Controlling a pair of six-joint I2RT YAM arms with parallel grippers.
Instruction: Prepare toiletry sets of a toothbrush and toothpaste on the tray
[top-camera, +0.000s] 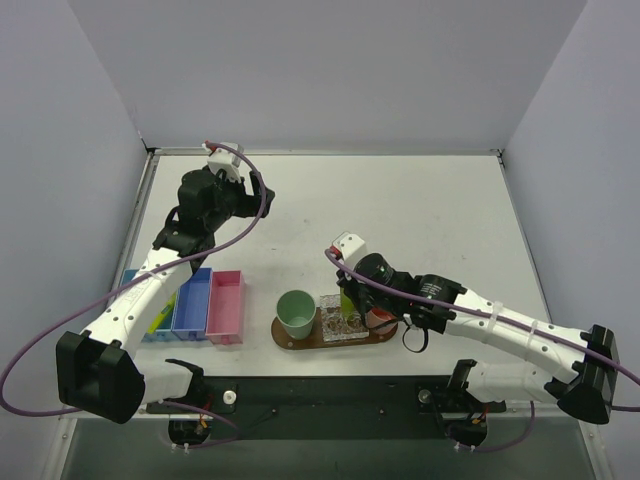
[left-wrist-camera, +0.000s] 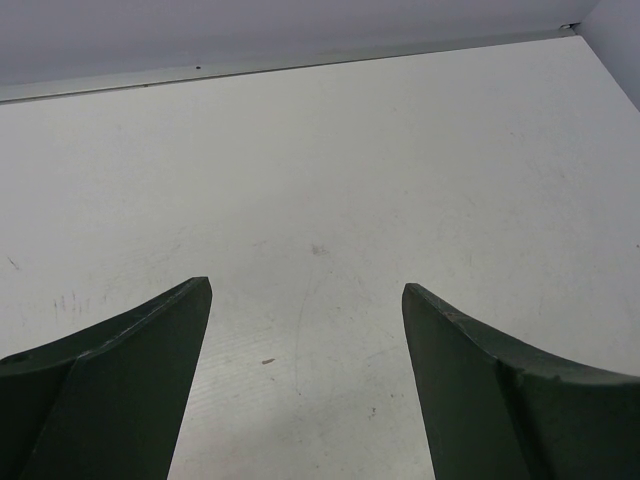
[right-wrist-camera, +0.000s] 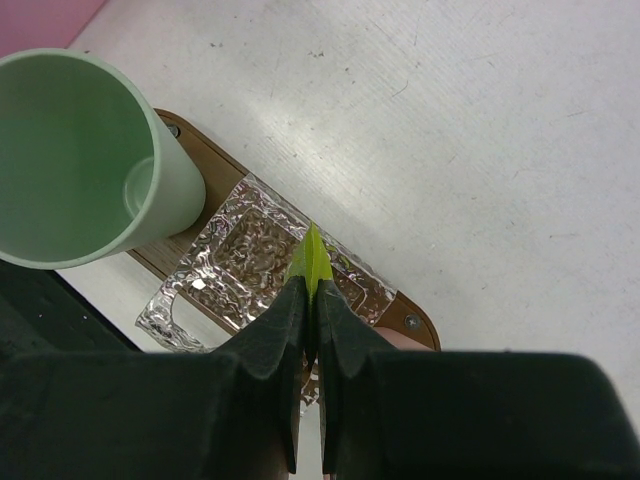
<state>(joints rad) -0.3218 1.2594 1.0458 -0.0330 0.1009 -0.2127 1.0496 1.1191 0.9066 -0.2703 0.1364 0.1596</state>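
While right gripper (right-wrist-camera: 310, 287) is pinching thin yellow-green item (right-wrist-camera: 311, 255) over clear textured glass cup (right-wrist-camera: 262, 262), brown wooden oval tray (top-camera: 300, 342) beneath is sitting at 6 o'clock of white table (top-camera: 430, 220). Left gripper (left-wrist-camera: 305, 292) is hanging open, empty, at 10 o'clock. Sets seemingly just beginning; toothbrush not showing.

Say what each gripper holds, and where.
Right gripper: a thin green item, pinched near its end; a good length of it shows past the fingers. Left gripper: open, nothing held.
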